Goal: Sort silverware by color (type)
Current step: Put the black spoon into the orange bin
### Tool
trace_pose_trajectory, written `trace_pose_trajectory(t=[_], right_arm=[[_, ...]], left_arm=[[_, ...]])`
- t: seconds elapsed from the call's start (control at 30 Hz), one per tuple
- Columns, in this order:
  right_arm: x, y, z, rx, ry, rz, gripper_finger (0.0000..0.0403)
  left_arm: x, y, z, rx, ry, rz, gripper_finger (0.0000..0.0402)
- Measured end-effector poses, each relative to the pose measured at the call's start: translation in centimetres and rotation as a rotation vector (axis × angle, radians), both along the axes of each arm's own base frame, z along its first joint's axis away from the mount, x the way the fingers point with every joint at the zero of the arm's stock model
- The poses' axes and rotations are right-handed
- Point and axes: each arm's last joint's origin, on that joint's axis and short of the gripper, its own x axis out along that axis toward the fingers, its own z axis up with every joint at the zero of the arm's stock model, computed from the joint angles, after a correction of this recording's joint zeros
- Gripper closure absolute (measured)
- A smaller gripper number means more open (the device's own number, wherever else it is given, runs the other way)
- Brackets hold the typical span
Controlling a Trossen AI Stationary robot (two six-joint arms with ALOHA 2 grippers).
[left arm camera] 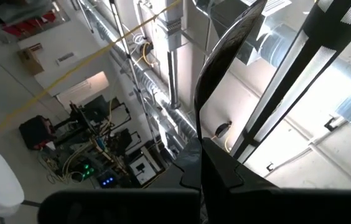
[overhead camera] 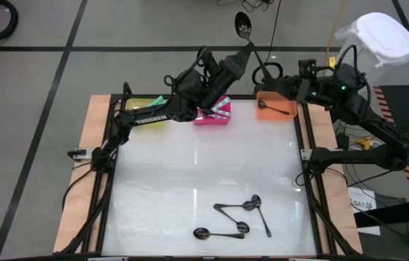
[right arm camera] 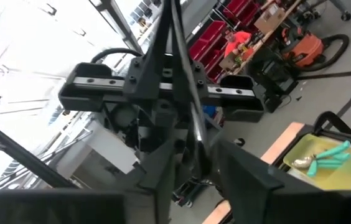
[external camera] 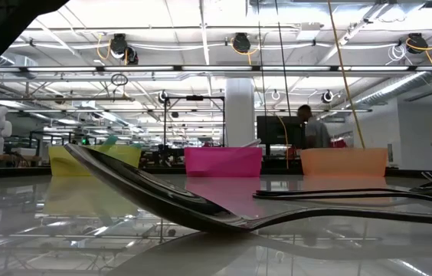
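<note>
One label | left arm (overhead camera: pixel 143 117) | reads "TROSSEN"

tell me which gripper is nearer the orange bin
Right. The right gripper is just beside the orange bin, at its far edge, meeting the raised dark spoon. The left gripper holds that spoon farther back, over the floor beyond the table.

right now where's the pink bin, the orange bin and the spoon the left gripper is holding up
pink bin (overhead camera: pixel 212 119): high view, on its front wall.
orange bin (overhead camera: pixel 275 114): high view, on its bare floor.
held dark spoon (overhead camera: pixel 243 27): high view, on its bowl.
left gripper (overhead camera: pixel 242 52): high view, at its fingertips.
</note>
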Motion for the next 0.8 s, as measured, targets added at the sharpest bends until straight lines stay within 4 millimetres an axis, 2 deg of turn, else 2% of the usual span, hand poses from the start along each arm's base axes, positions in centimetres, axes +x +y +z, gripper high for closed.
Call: trace_pose_trajectory(t=[0.37,0.57,0.8], right_arm=[[-0.04,0.01,0.24,-0.027,-0.020,-0.003,0.0394],[-0.12,0.06,0.29,-0.028,-0.023,-0.002,0.0397],[-0.91,0.24,0.38,-0.019,-0.023,-0.060,0.0399]], left_arm=[[0.12,0.05,-0.17,0.002,0.028,0.004,0.0401],[0.20,-0.04,-0.11,0.081,0.069,-0.013,0.0390],[0.92,-0.29,-0.99,0.078,0.165,-0.114,0.0317]])
